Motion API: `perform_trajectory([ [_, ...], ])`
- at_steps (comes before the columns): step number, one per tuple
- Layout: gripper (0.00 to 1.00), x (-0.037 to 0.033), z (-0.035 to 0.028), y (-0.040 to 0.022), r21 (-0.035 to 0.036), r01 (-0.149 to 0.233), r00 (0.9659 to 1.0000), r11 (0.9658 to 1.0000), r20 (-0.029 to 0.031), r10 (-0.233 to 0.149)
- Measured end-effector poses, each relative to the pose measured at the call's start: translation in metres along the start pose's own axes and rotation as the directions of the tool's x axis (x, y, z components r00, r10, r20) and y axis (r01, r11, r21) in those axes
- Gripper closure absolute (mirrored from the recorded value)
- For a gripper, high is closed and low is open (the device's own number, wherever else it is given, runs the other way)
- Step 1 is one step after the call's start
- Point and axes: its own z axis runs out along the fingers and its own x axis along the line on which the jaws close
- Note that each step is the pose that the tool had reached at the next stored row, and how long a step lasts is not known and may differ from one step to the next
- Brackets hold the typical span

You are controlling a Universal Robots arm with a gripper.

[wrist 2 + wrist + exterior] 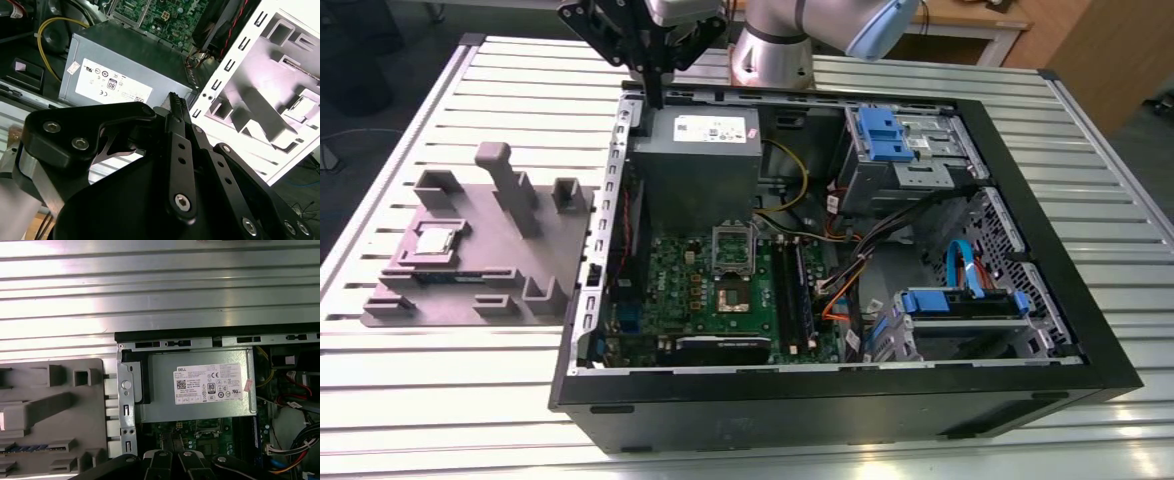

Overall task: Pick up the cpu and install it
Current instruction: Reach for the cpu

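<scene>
The cpu [435,240], a small silvery square chip, lies flat in a recess of the grey holder block [480,245] on the exterior view's left, outside the computer case. My gripper [651,93] hangs high over the case's far left corner, well away from the cpu, fingers shut with nothing between them. Both wrist views show the black fingers [176,100] [172,460] pressed together above the power supply. On the green motherboard [720,300] the socket [731,297] lies bare, with its oblong silver frame [731,246] beside it on the far side.
The open black case [854,400] lies on a slatted metal table [440,400]. A grey power supply [696,150] with a white label fills the far left of the case. Drive bays with blue tabs [897,135], loose cables [854,270] and a blue-topped bracket [961,302] fill its right side.
</scene>
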Motion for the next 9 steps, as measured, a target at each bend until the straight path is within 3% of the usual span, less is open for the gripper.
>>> perform_trajectory([
  [9,0.90,0.0055,0.0000,-0.0004,0.0000,0.000,1.0000,1.0000,0.0000,0.000],
])
